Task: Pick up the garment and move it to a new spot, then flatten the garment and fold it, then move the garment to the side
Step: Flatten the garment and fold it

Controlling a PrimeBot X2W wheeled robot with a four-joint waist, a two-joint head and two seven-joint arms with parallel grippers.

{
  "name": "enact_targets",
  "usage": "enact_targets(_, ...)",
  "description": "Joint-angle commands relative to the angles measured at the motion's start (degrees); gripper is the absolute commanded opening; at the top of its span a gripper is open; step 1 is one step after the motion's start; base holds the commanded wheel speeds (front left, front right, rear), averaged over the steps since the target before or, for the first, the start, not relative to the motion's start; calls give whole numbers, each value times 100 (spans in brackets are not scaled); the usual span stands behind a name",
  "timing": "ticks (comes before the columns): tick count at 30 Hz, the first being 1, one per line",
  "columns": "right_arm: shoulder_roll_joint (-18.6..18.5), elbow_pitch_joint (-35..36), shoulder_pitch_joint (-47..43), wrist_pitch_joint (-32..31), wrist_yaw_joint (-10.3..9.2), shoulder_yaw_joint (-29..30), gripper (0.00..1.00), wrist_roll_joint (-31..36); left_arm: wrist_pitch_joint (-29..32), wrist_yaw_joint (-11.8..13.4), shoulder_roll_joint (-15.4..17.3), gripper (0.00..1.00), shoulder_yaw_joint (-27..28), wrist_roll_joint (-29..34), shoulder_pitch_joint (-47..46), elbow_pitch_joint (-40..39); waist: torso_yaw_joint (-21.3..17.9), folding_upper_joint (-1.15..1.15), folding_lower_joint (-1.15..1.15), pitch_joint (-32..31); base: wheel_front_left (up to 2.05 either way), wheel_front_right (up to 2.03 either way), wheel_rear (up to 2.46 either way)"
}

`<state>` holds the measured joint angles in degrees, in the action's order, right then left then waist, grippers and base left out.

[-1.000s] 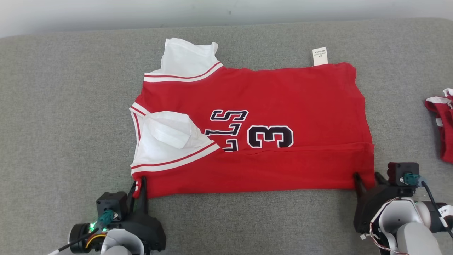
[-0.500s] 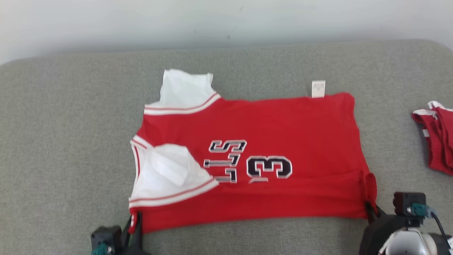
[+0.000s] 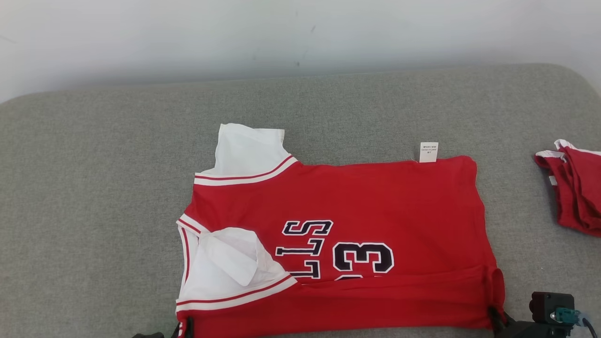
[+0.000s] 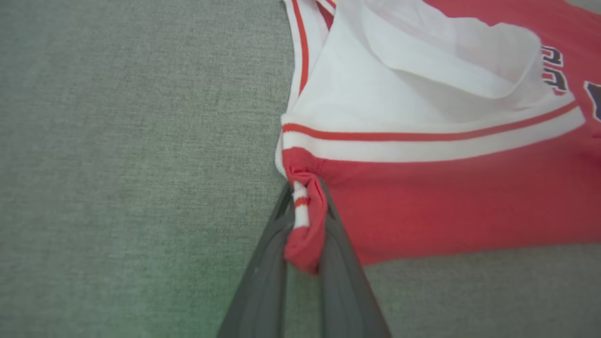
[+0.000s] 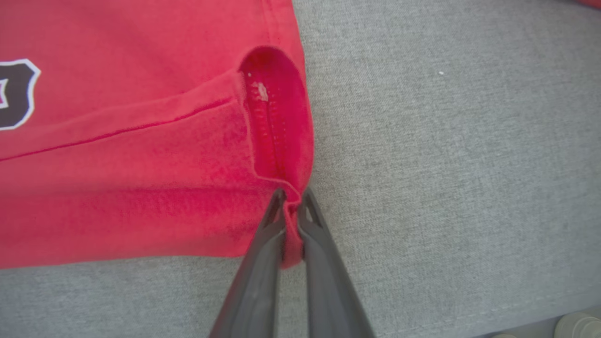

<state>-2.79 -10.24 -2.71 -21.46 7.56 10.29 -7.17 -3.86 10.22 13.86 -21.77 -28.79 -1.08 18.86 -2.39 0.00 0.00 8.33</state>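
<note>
The jersey [image 3: 366,202] lies flat on the grey cushion [image 3: 94,188], with its near edge at the bottom of the head view. The left gripper [image 4: 304,190] is pinched tight on the near shoulder corner, and the right gripper [image 5: 293,196] on the near hem corner. Bare cushion spreads wide to the left and beyond the jersey. To the right, another red garment [image 3: 575,188] lies well apart. A pale wall [image 3: 281,37] stands behind.

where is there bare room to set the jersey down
Widest: grey cushion left of the jersey. Also the band between jersey and back wall. Tighter between jersey and the red garment at right. Crowded at the near edge, where left gripper and right gripper pinch its corners.
</note>
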Motion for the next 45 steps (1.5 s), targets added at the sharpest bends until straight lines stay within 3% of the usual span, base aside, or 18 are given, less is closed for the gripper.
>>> enact_targets(1, -22, -21, -41, 32, -18, 19, 84, -33, 26, 47, 58, 36, 19, -54, 107, 23, -4, 0, 0, 4, 0, 0, 0)
enact_targets(2, -22, -45, -29, 61, -18, 10, 100, -47, 10, 59, 52, 100, 41, -79, 119, 9, -7, 0, 0, 5, 0, 0, 0)
enact_targets(9, -16, 3, 135, 194, -17, 85, 100, -8, 166, 201, 188, 100, 231, -237, 302, -148, -27, 0, 0, -17, 0, 0, 0)
enact_targets(15, -13, 347, 321, 103, -17, 223, 100, -71, -11, 328, 402, 100, 564, -315, 297, -730, -24, 0, 0, 6, 0, 0, 0)
enact_targets(20, -33, 743, 759, -149, -17, 196, 100, 105, 90, 235, 619, 100, 625, -277, -112, -1114, -79, 0, 0, 136, 0, 0, 0)
enact_targets(25, -187, 689, 1419, -547, -17, 93, 100, 72, 373, -64, 754, 100, 496, -229, -925, -1187, -155, 0, 0, 355, 0, 0, 0)
enact_targets(36, -517, -148, 3195, -1026, -17, -502, 100, -135, 1052, -578, 644, 100, 349, -405, -3127, -204, -437, 0, 0, 1179, 0, 0, 0)
enact_targets(45, -636, -643, 4128, -998, -17, -1025, 100, -172, 1304, -673, 583, 100, 257, -258, -4373, 771, -663, 0, 0, 1756, 0, 0, 0)
